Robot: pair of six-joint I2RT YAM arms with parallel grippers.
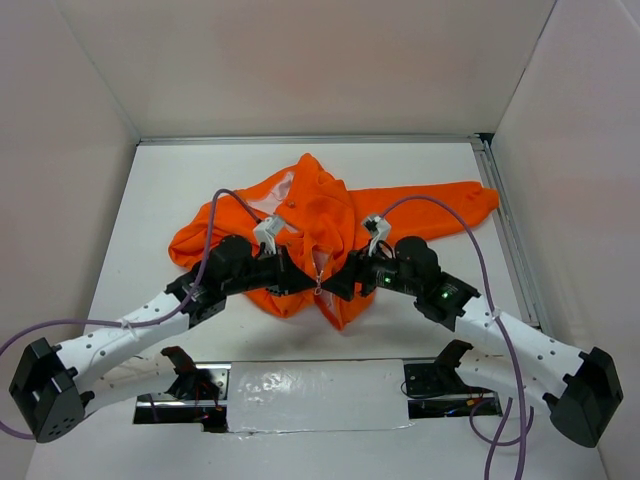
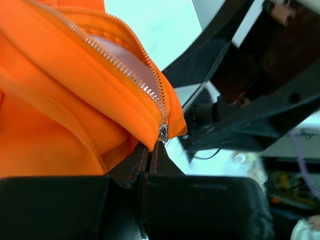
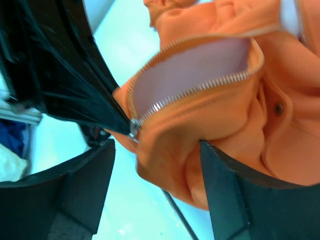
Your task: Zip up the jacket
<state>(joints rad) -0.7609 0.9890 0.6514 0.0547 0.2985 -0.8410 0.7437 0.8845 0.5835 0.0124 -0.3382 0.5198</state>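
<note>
Left jaws pinch the jacket (image 1: 320,205) at its zipper (image 2: 120,66) foot; right jaws spread beside it, mid-worktop (image 1: 150,190).

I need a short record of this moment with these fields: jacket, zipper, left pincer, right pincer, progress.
jacket: orange, lying crumpled on the white table
zipper: open above the slider, pale lining showing; slider sits at the bottom hem
left pincer: shut on the jacket just below the slider
right pincer: open, hem fabric in the gap, not gripped
progress: zipper not yet pulled up
</note>
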